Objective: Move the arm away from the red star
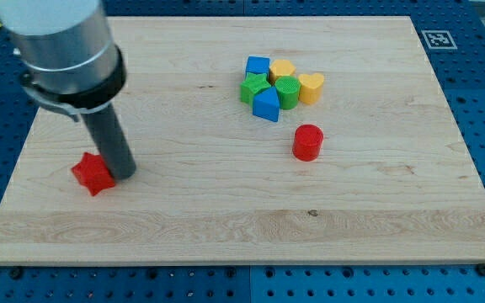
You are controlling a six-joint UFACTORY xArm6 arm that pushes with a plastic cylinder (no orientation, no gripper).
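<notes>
The red star (92, 173) lies on the wooden board (226, 219) at the view's left. My tip (124, 174) rests on the board right against the star's right side, touching or almost touching it. The dark rod rises from there up and to the left into the grey arm body at the view's top left.
A cluster of blocks sits at the upper middle: a blue block (258, 66), a yellow block (282, 70), a yellow heart (311, 87), a green star (254, 87), a green cylinder (287, 91) and a blue wedge (266, 105). A red cylinder (307, 141) stands below it.
</notes>
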